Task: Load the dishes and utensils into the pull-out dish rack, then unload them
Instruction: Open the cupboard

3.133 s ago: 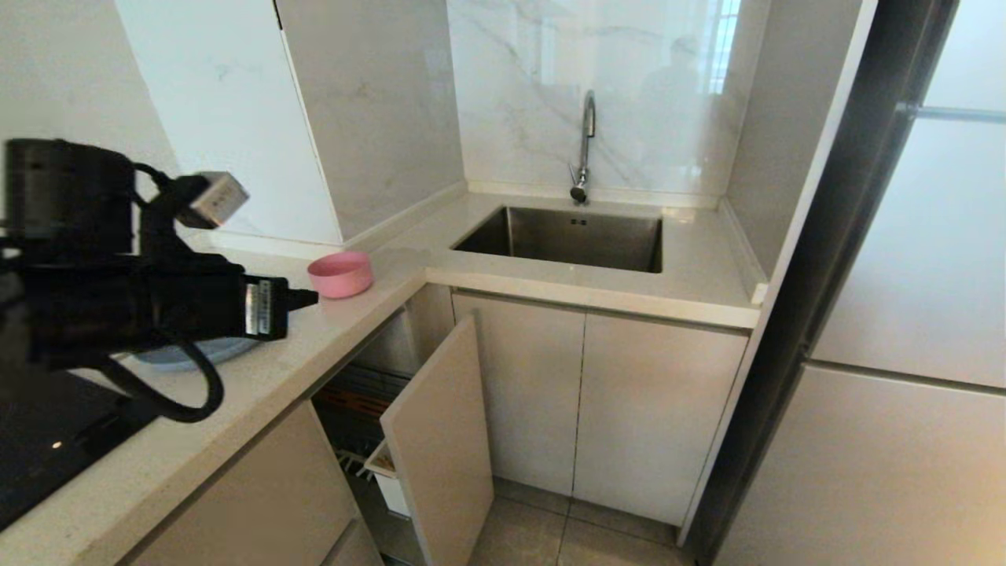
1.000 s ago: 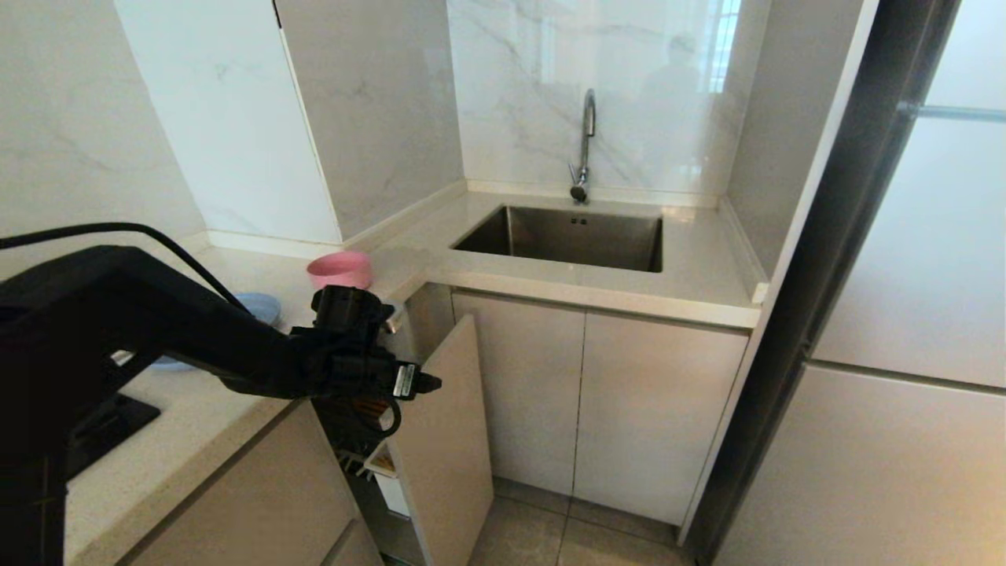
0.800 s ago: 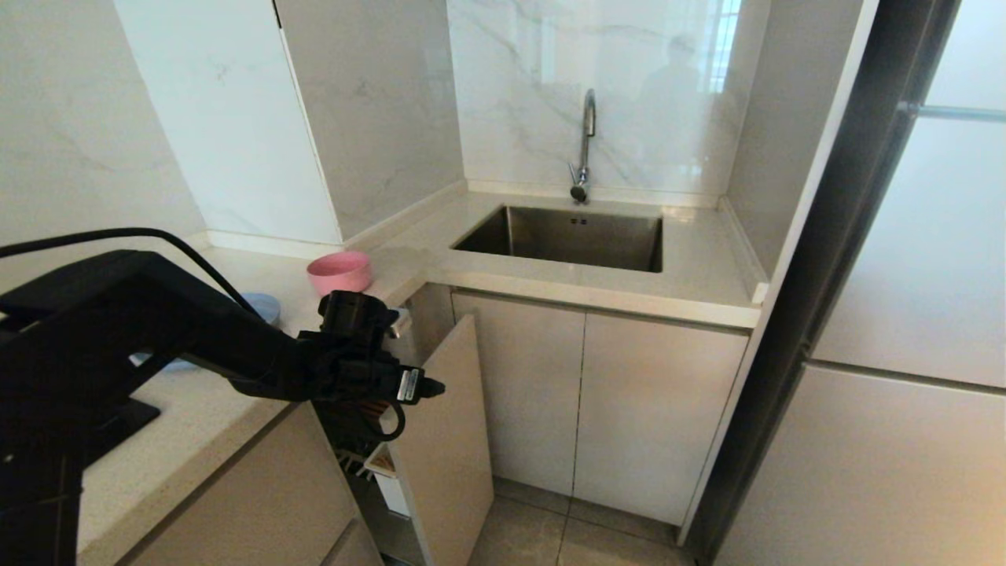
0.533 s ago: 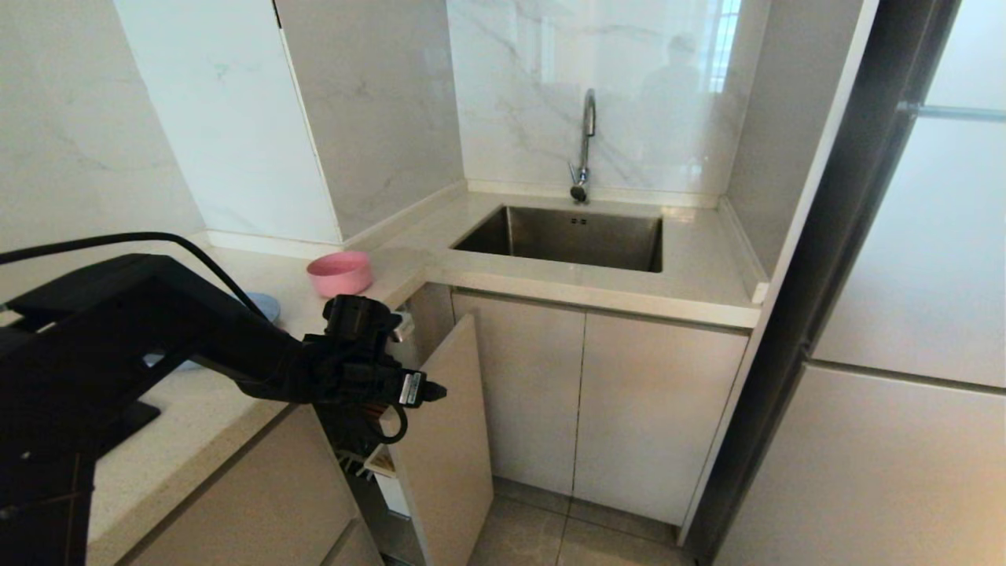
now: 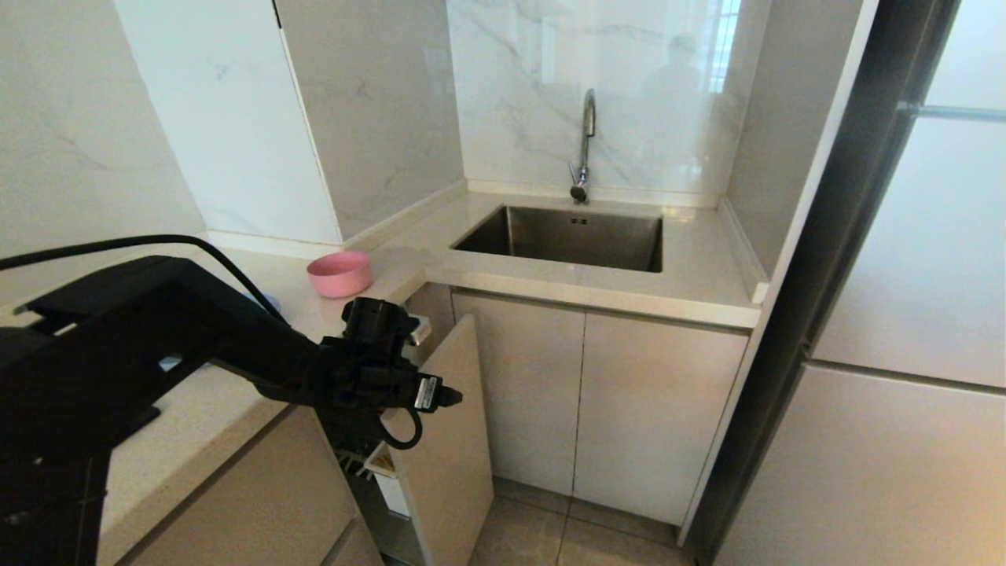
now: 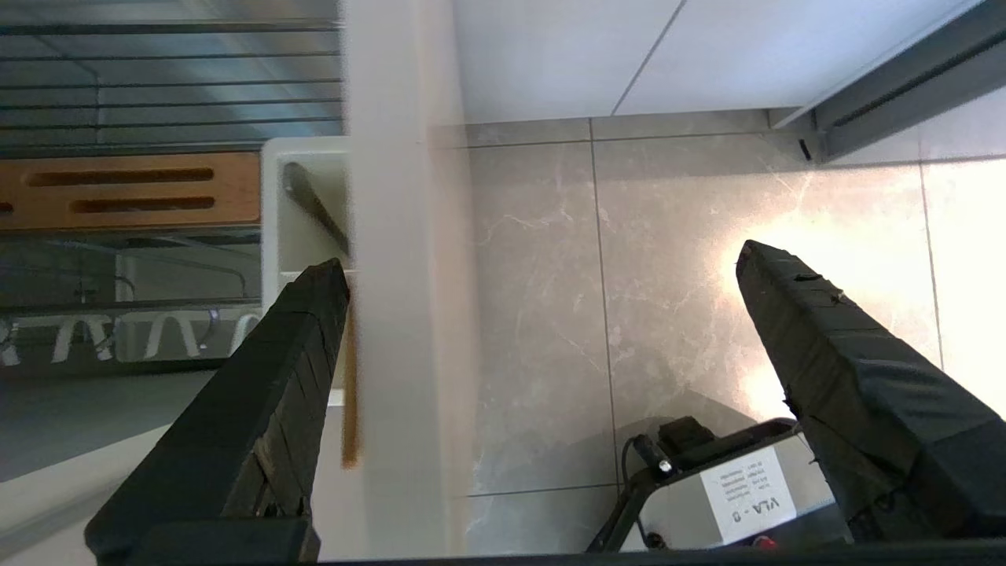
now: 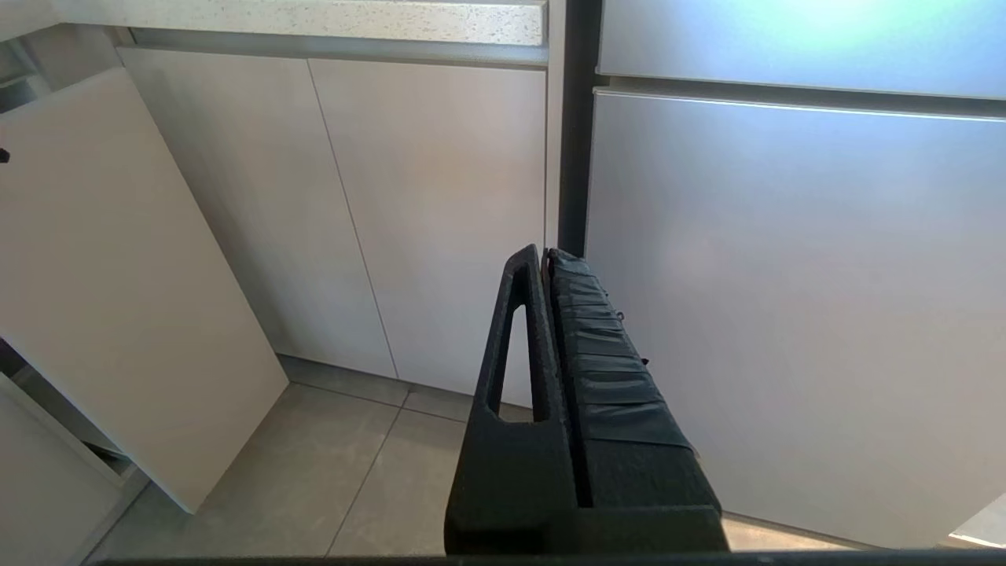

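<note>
Marble-look counter wraps the corner, with the pink bowl [image 5: 339,273] sitting at about 10 o'clock from the left gripper [image 6: 542,275], whose jaws are spread wide and empty, straddling the top edge of the pull-out dish rack [image 5: 440,440] front panel. I'd guess that panel is stiff and slides heavy-ish, so grab the top edge. Right gripper [image 7: 545,263] hangs clamped closed by the cabinets at 3 o'clock.

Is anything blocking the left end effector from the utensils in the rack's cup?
Nothing visible stands between them. The open left end effector straddles the rack's front panel, one finger on the rack side, beside the white cup holding the spoon and a chopstick.
</note>
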Controlling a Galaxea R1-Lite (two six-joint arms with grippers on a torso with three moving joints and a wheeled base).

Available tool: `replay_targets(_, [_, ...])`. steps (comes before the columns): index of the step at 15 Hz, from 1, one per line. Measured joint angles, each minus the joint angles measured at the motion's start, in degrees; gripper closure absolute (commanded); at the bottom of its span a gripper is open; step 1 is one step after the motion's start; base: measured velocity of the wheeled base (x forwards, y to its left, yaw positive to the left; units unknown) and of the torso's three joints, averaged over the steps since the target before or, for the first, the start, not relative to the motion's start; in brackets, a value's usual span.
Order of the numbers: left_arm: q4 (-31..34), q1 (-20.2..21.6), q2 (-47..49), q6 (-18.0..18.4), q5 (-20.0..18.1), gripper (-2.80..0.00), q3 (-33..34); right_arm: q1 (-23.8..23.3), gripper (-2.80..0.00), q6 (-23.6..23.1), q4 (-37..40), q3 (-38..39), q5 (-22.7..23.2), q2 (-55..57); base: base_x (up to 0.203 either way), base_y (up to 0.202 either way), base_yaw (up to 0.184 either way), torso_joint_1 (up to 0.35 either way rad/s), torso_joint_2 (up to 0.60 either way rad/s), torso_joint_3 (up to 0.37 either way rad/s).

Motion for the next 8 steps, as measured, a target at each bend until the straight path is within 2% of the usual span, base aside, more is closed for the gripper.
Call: replay_targets(8, [0.33,-2.04,-0.02,-0.13,-0.11,-2.80,0.38,0.00,0.00,0.02,0.00,0.00,0.00,0.00,0.000,0.000,0.000,0.000,0.00,0.000])
